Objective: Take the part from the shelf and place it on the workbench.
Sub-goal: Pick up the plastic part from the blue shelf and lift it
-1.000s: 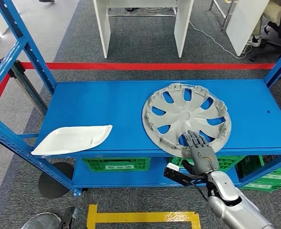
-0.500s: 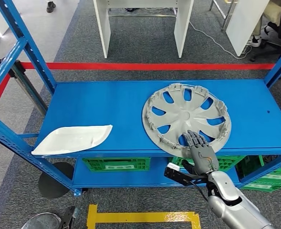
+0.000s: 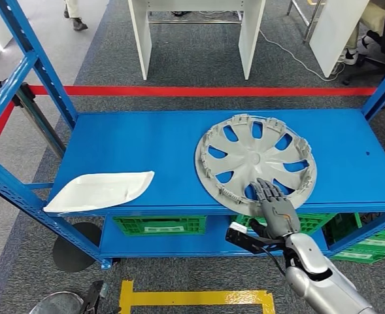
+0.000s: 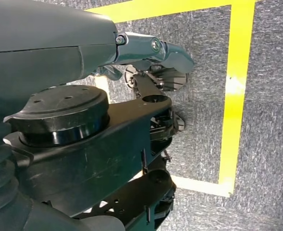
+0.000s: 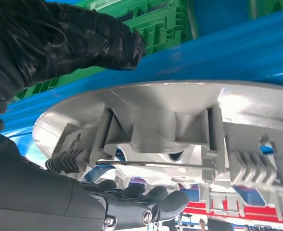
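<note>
A grey plastic wheel cover lies flat on the blue shelf, its near rim jutting slightly past the front edge. My right hand is at that near rim, with its fingers lying over the top of the cover. In the right wrist view the thumb sits on one side of the rim and the fingers on the other, with small gaps showing. My left hand hangs low by the floor; its thumb is stretched out with nothing against it.
A white flat part lies at the shelf's front left. Green crates sit on the lower level. Blue uprights frame the shelf's left side. Red tape and a white table lie beyond; yellow tape marks the floor near me.
My right hand and the wheel cover have stayed put. A person's feet have walked further into view at the far left.
</note>
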Controlling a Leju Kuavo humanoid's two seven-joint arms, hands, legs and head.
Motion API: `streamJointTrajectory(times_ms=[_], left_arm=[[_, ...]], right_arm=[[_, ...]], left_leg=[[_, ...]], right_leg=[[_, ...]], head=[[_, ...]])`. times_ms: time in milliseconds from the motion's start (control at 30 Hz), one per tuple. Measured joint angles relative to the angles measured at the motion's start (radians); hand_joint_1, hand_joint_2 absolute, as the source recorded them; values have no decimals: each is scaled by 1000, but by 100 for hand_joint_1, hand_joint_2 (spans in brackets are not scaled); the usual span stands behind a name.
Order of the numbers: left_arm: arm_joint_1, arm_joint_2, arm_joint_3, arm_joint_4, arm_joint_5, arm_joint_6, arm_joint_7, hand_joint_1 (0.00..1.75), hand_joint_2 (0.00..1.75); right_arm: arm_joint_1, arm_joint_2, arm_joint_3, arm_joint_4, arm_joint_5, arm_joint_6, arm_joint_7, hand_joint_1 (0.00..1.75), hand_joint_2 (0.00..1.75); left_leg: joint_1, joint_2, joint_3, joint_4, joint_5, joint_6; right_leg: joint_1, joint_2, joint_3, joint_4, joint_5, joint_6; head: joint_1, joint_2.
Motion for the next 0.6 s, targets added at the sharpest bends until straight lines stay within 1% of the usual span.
streamJointTrajectory(times_ms=[67, 133, 200, 400, 433, 467, 533, 567, 600], left_arm=[[-1, 0, 2, 0, -9, -2, 3, 0, 175], [-2, 0, 7, 0, -17, -4, 5, 0, 175], [-2, 0, 15, 0, -26, -7, 8, 0, 175], [-6, 0, 25, 2, -41, -14, 14, 0, 175], [-6, 0, 26, 2, -42, -15, 14, 0, 175], [-6, 0, 26, 2, -42, -15, 14, 0, 175], [-6, 0, 26, 2, -42, -15, 14, 0, 175], [-6, 0, 27, 2, -43, -15, 14, 0, 175], [-6, 0, 27, 2, -44, -16, 14, 0, 175]], right_arm=[[-7, 2, 0, 6, 17, -2, 7, 19, 175], [-12, 3, 0, 14, 32, 0, 13, 69, 175], [-17, 3, 0, 22, 47, 2, 18, 101, 175], [-29, 3, 0, 40, 69, 7, 22, 101, 175], [-30, 3, 0, 41, 70, 7, 22, 112, 175], [-31, 3, 0, 43, 71, 7, 22, 126, 175], [-34, 4, 0, 46, 71, 7, 22, 160, 175], [-36, 4, 0, 47, 72, 7, 22, 168, 175], [-38, 4, 0, 48, 74, 7, 22, 172, 175]], left_leg=[[0, 0, 0, 0, 0, 0], [0, 0, 0, 0, 0, 0], [0, 0, 0, 0, 0, 0], [0, 0, 0, 0, 0, 0], [0, 0, 0, 0, 0, 0], [0, 0, 0, 0, 0, 0], [0, 0, 0, 0, 0, 0], [0, 0, 0, 0, 0, 0], [0, 0, 0, 0, 0, 0]], right_leg=[[0, 0, 0, 0, 0, 0], [0, 0, 0, 0, 0, 0], [0, 0, 0, 0, 0, 0], [0, 0, 0, 0, 0, 0], [0, 0, 0, 0, 0, 0], [0, 0, 0, 0, 0, 0], [0, 0, 0, 0, 0, 0], [0, 0, 0, 0, 0, 0], [0, 0, 0, 0, 0, 0]], head=[[0, 0], [0, 0], [0, 0], [0, 0], [0, 0], [0, 0], [0, 0], [0, 0], [0, 0]])
